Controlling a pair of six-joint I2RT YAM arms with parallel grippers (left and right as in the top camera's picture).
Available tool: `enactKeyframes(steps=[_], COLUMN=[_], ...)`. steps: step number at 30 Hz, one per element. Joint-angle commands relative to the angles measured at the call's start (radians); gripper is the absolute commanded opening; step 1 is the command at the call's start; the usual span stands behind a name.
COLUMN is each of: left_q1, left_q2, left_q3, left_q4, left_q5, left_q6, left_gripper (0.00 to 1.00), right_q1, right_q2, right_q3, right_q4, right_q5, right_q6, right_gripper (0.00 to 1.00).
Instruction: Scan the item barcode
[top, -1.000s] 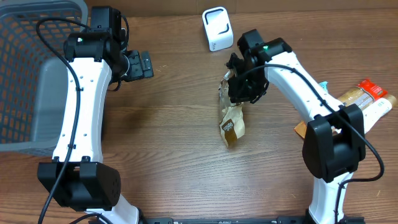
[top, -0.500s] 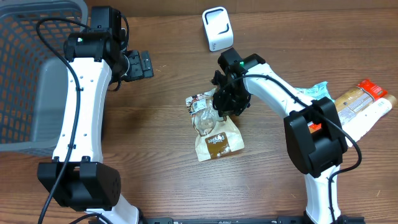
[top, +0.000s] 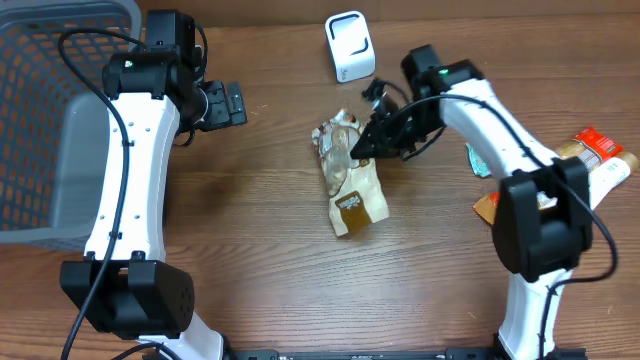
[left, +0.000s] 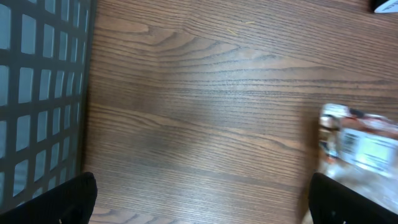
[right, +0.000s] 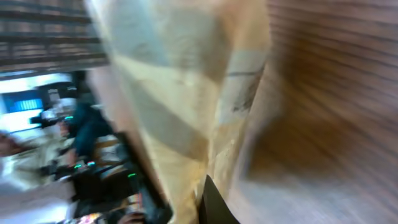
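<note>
The snack bag is pinched at its side edge by my right gripper, jaws closed tight on it. The brown body trails down and away from them; I cannot tell whether its lower end rests on the bench. The white scanner stands just beyond my jaws, near the bag but apart from it. To do this well, I judge I should lift the bag clear and turn my wrist until the white label near its top faces the scanner. Then I should hold it flat and steady, since the film is crinkled. My left gripper, jaws wide open and empty, hangs well off to the far side by the basket.
</note>
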Motion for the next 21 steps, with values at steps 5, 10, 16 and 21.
enactKeyframes(steps=[5, 10, 16, 21], left_q1=[0.000, 0.000, 0.000, 0.000], left_q2=[0.004, 0.004, 0.004, 0.004], left_q3=[-0.005, -0.005, -0.005, -0.005], left_q4=[0.001, 0.001, 0.001, 0.001], left_q5=[0.005, 0.005, 0.005, 0.005], left_q6=[0.020, 0.020, 0.020, 0.020], left_gripper=[1.00, 1.00, 1.00, 1.00], right_q1=[-0.077, -0.128, -0.145, -0.145], right_q2=[-0.176, -0.267, -0.340, -0.377], right_q3=[0.035, 0.035, 0.035, 0.035], right_q4=[-0.085, -0.114, -0.111, -0.102], right_q5=[-0.269, -0.357, -0.375, -0.373], right_q6=[-0.229, -0.295, -0.314, -0.312], right_gripper=[0.04, 0.04, 0.04, 0.04])
